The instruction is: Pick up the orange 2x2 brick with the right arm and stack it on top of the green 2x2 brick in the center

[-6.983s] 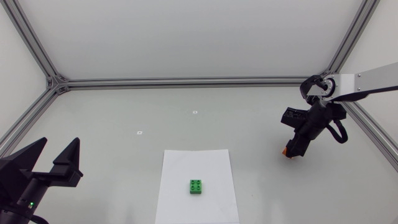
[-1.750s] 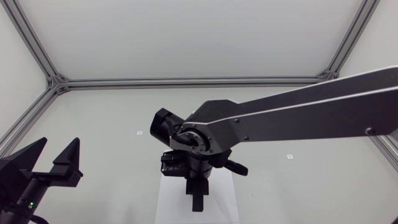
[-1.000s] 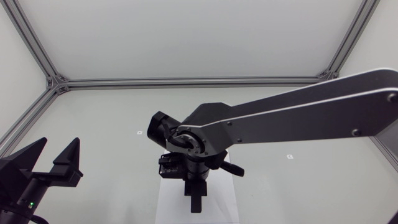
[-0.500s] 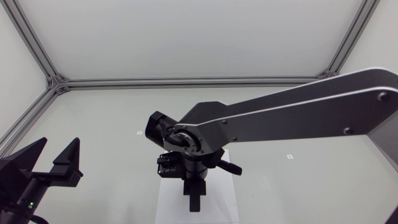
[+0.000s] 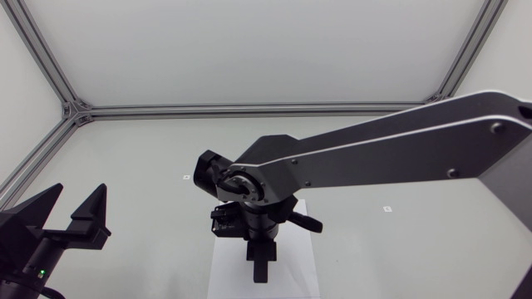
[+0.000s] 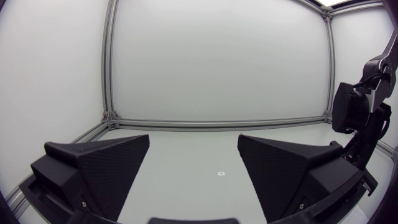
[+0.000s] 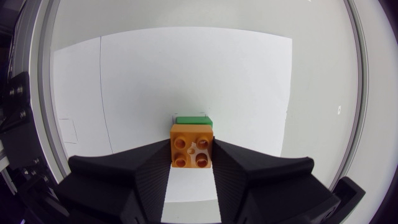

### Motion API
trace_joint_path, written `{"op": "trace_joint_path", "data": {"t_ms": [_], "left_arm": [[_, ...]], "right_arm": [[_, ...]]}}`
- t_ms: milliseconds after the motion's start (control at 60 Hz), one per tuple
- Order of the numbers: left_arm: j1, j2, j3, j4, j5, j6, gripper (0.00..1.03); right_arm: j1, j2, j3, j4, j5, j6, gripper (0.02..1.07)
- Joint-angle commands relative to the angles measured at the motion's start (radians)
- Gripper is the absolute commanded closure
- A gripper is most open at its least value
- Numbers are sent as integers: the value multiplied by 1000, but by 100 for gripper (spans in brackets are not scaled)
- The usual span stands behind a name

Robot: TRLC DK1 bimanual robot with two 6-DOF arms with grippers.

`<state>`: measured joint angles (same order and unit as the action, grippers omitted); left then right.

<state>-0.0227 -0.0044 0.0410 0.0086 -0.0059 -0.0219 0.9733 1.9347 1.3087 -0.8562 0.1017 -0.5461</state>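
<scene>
In the right wrist view my right gripper (image 7: 192,155) is shut on the orange 2x2 brick (image 7: 192,145), studs facing the camera, one finger on each side. Just beyond the orange brick a strip of the green 2x2 brick (image 7: 193,121) shows beneath it; whether they touch I cannot tell. In the head view my right arm reaches in from the right and its gripper (image 5: 261,270) points down over the white paper (image 5: 224,270), hiding both bricks. My left gripper (image 5: 75,212) is open and holds nothing at the lower left.
The white paper sheet (image 7: 236,81) lies on the grey table under the bricks. Aluminium frame rails (image 5: 249,109) run along the table's back and sides. My right arm (image 6: 364,118) shows off to one side of the left gripper (image 6: 193,168) in the left wrist view.
Seven seconds ago my right gripper was at the table's right by the orange brick. It now hangs over the paper. The left arm is still.
</scene>
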Motion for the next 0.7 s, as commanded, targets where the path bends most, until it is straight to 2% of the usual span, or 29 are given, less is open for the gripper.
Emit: {"op": "trace_joint_path", "data": {"t_ms": [0, 333, 600, 683], "left_arm": [[3, -8, -41, -15, 4, 13, 4], [3, -8, -41, -15, 4, 13, 4], [3, -8, -41, -15, 4, 13, 4], [3, -8, -41, -15, 4, 13, 4]], "right_arm": [[-5, 53, -2, -18, -3, 15, 101], [-35, 93, 21, -20, -33, 6, 101], [-71, 95, 1, -55, -134, -46, 101], [-74, 89, -16, -50, -137, -55, 101]]}}
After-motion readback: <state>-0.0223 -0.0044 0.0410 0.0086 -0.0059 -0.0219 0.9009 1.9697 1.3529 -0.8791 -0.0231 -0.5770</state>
